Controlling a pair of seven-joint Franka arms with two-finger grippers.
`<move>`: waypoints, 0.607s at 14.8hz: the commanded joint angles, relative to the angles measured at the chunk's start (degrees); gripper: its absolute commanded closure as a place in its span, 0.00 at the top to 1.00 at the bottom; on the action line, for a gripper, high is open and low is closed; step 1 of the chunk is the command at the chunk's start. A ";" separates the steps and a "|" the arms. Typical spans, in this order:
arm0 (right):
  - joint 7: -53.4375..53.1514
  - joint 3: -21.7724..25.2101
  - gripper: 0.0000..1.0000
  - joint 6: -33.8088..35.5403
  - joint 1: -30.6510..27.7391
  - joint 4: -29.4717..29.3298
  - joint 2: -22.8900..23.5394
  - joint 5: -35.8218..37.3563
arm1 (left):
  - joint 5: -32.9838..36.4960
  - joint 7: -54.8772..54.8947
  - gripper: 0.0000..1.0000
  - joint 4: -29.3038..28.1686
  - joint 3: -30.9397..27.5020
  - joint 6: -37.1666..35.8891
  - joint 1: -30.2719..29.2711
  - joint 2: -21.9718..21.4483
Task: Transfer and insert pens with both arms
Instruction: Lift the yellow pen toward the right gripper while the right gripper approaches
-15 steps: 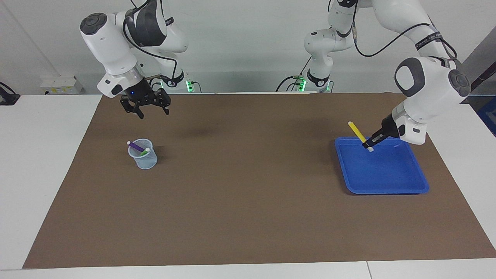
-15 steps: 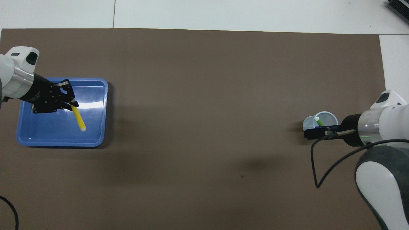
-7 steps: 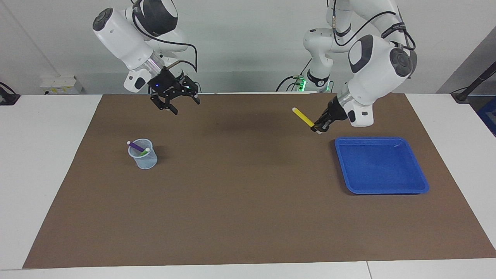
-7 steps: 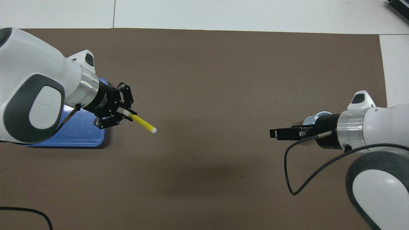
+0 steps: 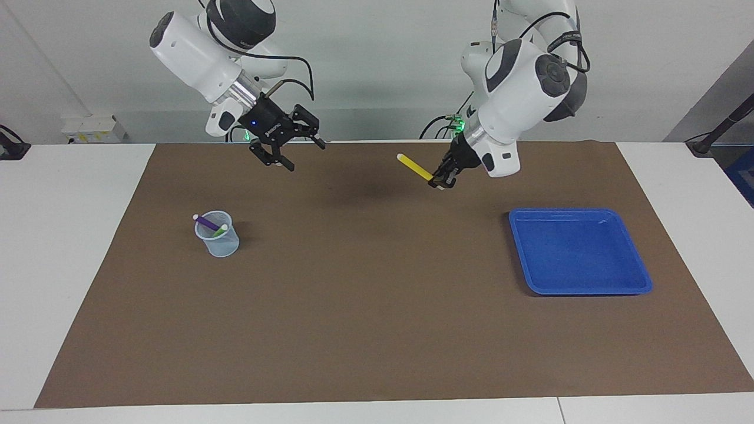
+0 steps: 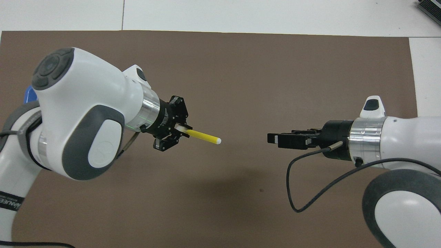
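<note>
Nearest the robots, both arms are raised over the brown mat [image 5: 377,330]. The left end effector [image 5: 440,181] is clamped on the yellow pen [image 5: 415,168] by its whitish end, the pen pointing toward the right end effector [image 5: 297,154], which hangs with its fingers spread, holding nothing. Farther out, a clear cup [image 5: 218,235] toward the right arm's end holds 2 pens, the purple pen [image 5: 205,222] and the green pen [image 5: 220,231]. A blue tray [image 5: 580,285] lies toward the left arm's end. The mat covers a white worktop [image 5: 65,247].
</note>
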State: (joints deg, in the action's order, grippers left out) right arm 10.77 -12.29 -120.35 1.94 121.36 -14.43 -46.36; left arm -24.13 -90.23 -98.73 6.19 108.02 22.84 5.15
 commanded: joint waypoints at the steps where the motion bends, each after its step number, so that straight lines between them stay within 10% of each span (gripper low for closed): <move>1: 1.01 -0.02 1.00 -4.00 2.71 0.81 -0.34 -4.08 | -0.83 -8.18 0.00 -3.30 -1.09 8.66 5.27 -1.46; 9: 0.75 -0.10 1.00 -8.92 5.69 2.13 0.80 -4.61 | -3.47 -15.33 0.00 -4.28 -1.01 13.61 5.90 -1.46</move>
State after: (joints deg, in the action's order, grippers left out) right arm 10.76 -12.28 -125.81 5.87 122.10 -14.05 -49.15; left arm -26.18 -104.66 -101.16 5.15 119.99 28.84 5.15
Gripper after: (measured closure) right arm 0.000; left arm 0.833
